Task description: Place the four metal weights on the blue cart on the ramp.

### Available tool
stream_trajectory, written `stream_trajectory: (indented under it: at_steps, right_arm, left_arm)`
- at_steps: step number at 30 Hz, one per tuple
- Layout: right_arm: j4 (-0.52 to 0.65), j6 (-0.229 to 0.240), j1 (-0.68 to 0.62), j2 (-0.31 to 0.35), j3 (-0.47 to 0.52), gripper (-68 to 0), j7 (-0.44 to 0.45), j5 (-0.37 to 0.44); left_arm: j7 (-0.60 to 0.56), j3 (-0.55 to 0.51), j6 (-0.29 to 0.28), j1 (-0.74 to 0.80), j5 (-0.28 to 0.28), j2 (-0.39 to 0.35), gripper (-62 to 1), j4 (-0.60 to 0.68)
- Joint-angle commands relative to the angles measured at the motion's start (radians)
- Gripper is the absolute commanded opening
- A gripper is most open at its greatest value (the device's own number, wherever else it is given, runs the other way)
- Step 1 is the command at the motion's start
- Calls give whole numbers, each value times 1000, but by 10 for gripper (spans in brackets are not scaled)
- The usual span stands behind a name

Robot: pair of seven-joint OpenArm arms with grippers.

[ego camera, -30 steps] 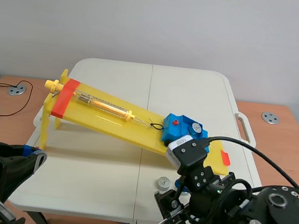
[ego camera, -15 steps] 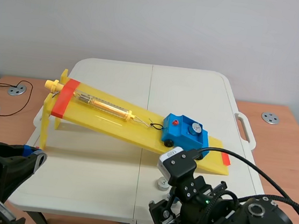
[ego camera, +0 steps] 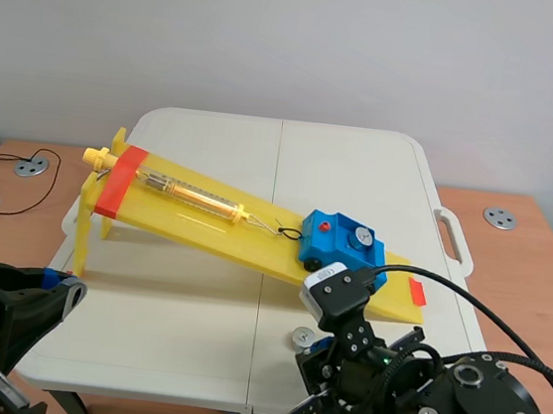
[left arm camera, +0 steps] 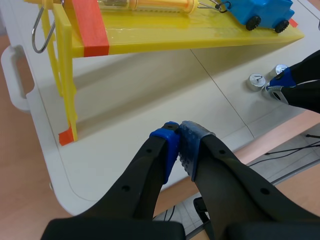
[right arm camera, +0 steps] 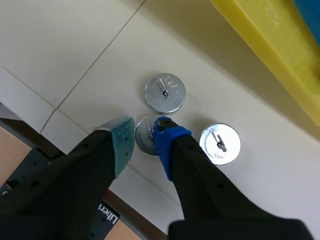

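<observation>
Down by the table's (ego camera: pixel 361 167) near edge, the right gripper (right arm camera: pixel 143 139) is closing over the middle weight (right arm camera: pixel 145 140) – one pad on each side of its hook, the disc lying flat beneath them. It still rests on the table. A far weight (right arm camera: pixel 165 93) lies just ahead of the fingers, almost touching the middle one. A side weight (right arm camera: pixel 220 144) lies beyond the blue-padded finger (right arm camera: pixel 167 137), which keeps the two apart. All three sit in a tight cluster close to the table's edge, which runs just behind the fingers. Bare tabletop opens beyond the teal-padded finger, up to the table's centre seam.

Ahead of the cluster, the low end of the yellow ramp (ego camera: pixel 205 221) overhangs the table, its edge close above the weights. The blue cart (ego camera: pixel 342 243) stands on that low end – a fourth weight (ego camera: pixel 360 237) already on top – and is hooked to a yellow spring scale (ego camera: pixel 188 194) lying up the slope.

The left gripper (left arm camera: pixel 180 145) is closed on nothing, pads meeting, above the near corner on the robot's left. Open tabletop lies between it and the ramp's raised legs.
</observation>
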Motion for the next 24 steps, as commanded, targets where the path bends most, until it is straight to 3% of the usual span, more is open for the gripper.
stream_trajectory:
  at_steps: [1, 4, 12, 24]
  right_arm:
    - [25, -29, 62, -19, 8, -604, 56, 6]
    - [21, -29, 61, -19, 8, -670, 37, -15]
    - [90, -29, 37, 18, 21, -668, 31, 5]
    - [479, -20, -152, 103, 196, -669, -57, 232]
  left_arm:
    - [-104, -16, -25, -19, -51, 8, -578, 69]
    - [-104, -16, -25, -19, -51, 8, -578, 69]
    - [-104, -16, -25, -19, -51, 8, -578, 69]
    - [-104, -16, -25, -19, -51, 8, -578, 69]
